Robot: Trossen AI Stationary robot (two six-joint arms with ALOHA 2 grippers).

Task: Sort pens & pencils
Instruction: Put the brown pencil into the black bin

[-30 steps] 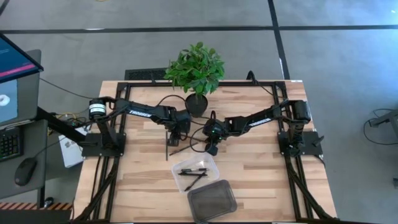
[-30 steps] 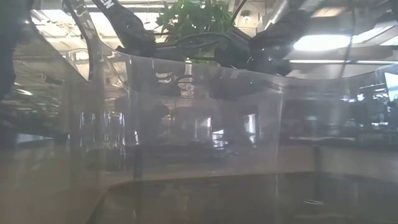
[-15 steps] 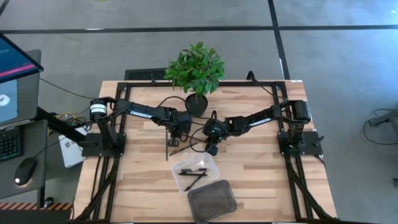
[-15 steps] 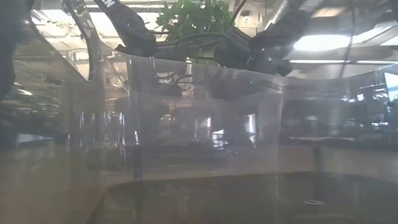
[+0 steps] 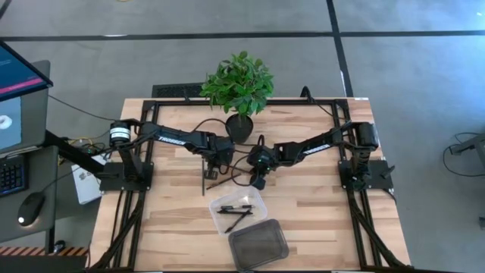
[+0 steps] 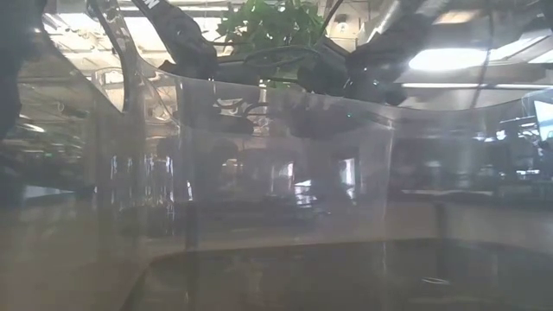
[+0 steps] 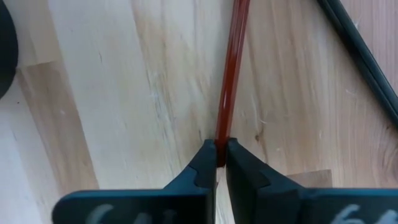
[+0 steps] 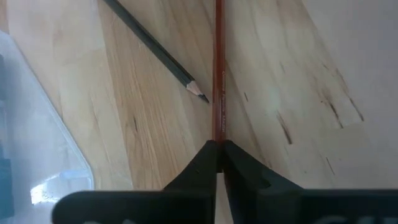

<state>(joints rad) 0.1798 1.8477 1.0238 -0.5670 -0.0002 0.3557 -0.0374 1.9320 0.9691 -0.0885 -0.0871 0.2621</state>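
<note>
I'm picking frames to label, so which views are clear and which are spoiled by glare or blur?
High view: evenly lit, sharp, but the pencils are tiny. Low view: nearly useless, shot through a clear container full of reflections and ceiling-light glare. Left wrist view: the red pencil is crisp, the fingers slightly soft. Right wrist view: the red pencil and dark pencil are sharp, with soft shadows.

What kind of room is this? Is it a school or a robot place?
Probably a robot lab or workshop, not a school. Two robot arms are bolted to a wooden table on a bare concrete floor, and a computer screen with keyboard and mouse sits beside it. The potted plant looks like decoration.
</note>
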